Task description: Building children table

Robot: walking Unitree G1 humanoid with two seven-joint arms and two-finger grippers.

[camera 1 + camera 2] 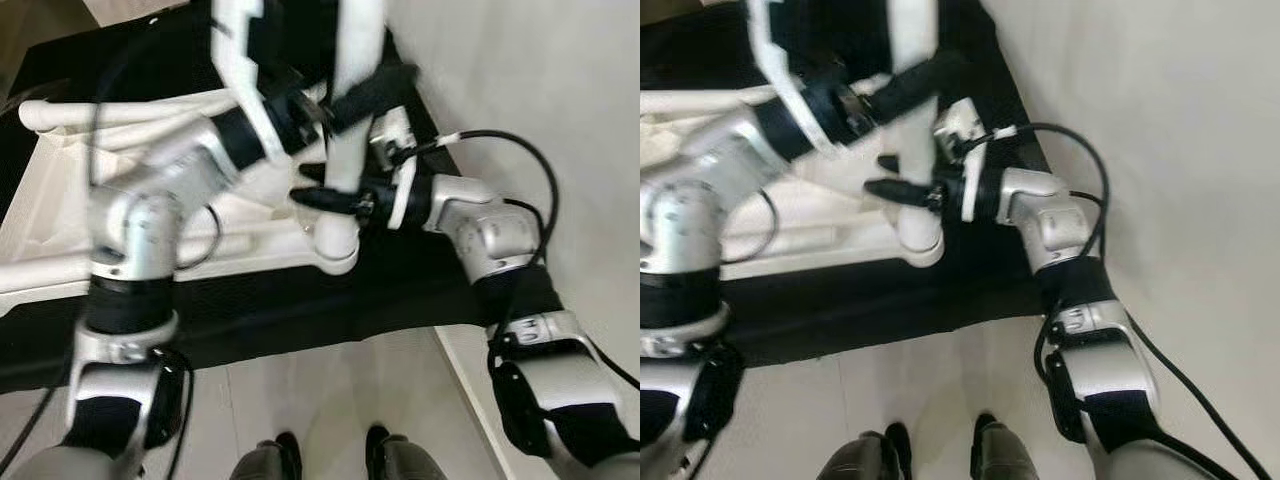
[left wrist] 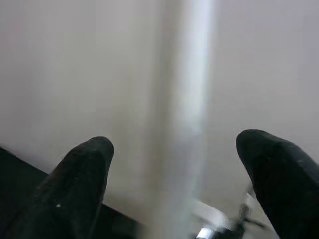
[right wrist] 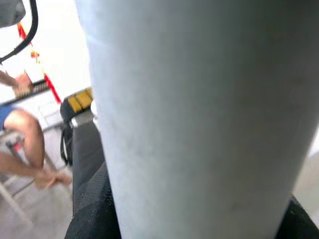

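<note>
— Left eye view: what are my grippers doing around the white table leg [image 1: 350,120]?

— I see the right gripper [image 1: 322,198] reaching in from the wall side, its black fingers pinching the leg low down, just above the rounded foot. The left gripper [image 1: 362,92] sits higher on the same leg, fingers spread either side of it.

— Spread how wide?

— In the left wrist view the two fingertips [image 2: 82,172] stand well apart with the blurred leg between them; I cannot tell if they touch it.

— And the right wrist view?

— The leg fills it close up; beyond the leg a seated person's bare legs [image 3: 27,149] show. The leg stands upright on the white tabletop [image 1: 60,200], which lies on a black mat [image 1: 300,310].
</note>
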